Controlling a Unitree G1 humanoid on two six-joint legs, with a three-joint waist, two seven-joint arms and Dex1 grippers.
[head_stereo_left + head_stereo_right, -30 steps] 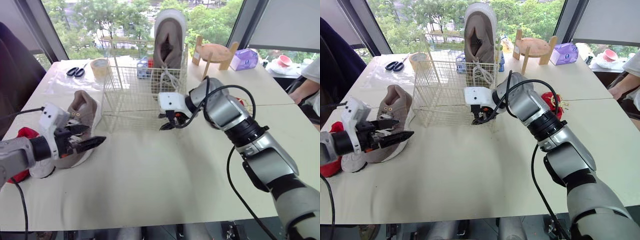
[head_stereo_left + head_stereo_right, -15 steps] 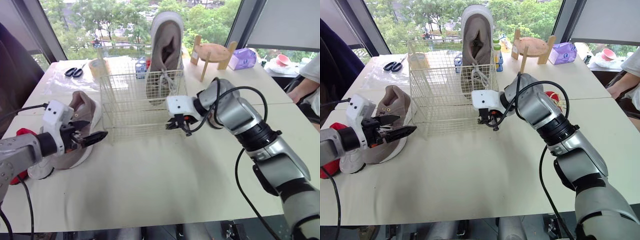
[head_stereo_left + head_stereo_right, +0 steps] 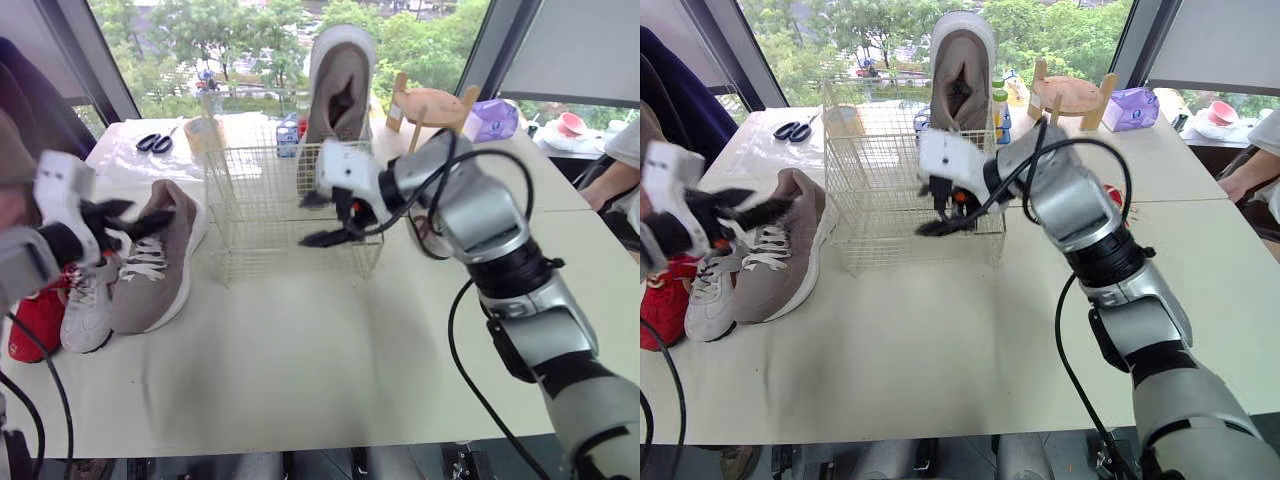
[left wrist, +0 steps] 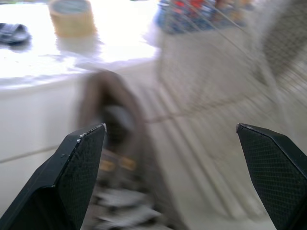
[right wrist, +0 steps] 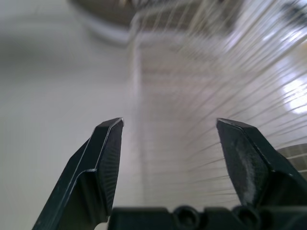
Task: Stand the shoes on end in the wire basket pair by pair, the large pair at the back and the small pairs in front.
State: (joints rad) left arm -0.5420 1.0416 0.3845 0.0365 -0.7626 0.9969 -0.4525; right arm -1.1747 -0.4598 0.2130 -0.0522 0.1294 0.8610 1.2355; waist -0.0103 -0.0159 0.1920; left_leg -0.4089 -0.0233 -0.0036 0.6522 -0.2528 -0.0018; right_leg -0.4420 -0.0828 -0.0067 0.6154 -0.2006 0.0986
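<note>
Right claw [image 3: 322,218] gapes empty at the front edge of the wire basket [image 3: 255,215], left claw [image 3: 128,218] gapes empty near a taupe shoe [image 3: 150,275] on the smooth, open bench [image 3: 300,350].

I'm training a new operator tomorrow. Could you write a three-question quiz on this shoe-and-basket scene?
1. True or false: a taupe shoe stands on end at the back of the wire basket.
2. Multiple choice: the other taupe shoe lies A) inside the basket, B) on the table, to the robot's left of the basket, C) under the table.
3. Fill in: the left gripper and the right gripper are both ____.
Key: 1 true; 2 B; 3 open.
</note>
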